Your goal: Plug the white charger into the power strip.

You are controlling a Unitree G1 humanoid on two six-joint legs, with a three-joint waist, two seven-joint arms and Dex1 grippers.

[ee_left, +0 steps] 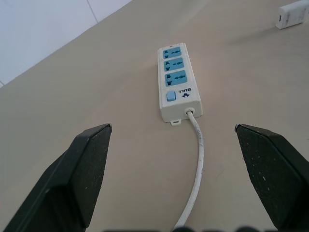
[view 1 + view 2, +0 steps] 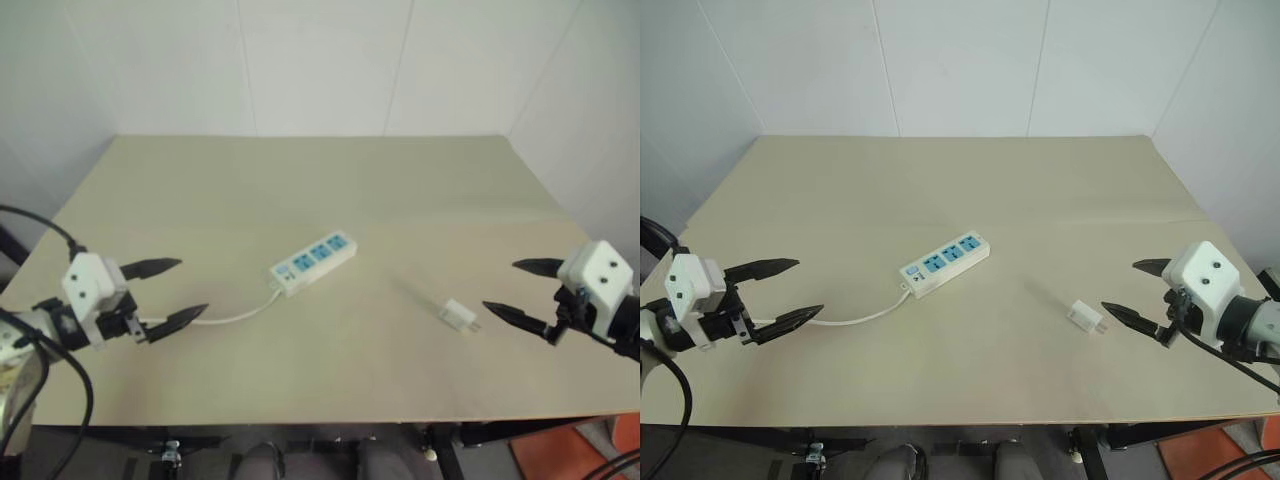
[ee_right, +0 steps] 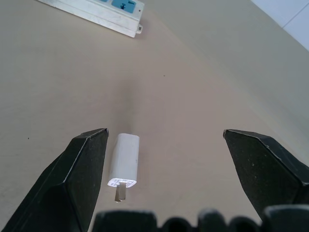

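The power strip (image 2: 313,261) lies at the table's middle, three blue socket faces up, its thin white cord (image 2: 240,314) trailing toward my left gripper (image 2: 172,292). That gripper hovers over the table's left side, open and empty, aimed at the strip (image 1: 177,84). The white charger (image 2: 458,315) lies flat on the table right of centre, its metal prongs toward my right gripper. My right gripper (image 2: 523,290) stands open just right of the charger (image 3: 123,160), clear of it, with nothing between its fingers.
The beige table (image 2: 320,180) meets white walls behind. The front table edge runs just below both grippers. An orange patch of floor (image 2: 575,455) shows at the lower right.
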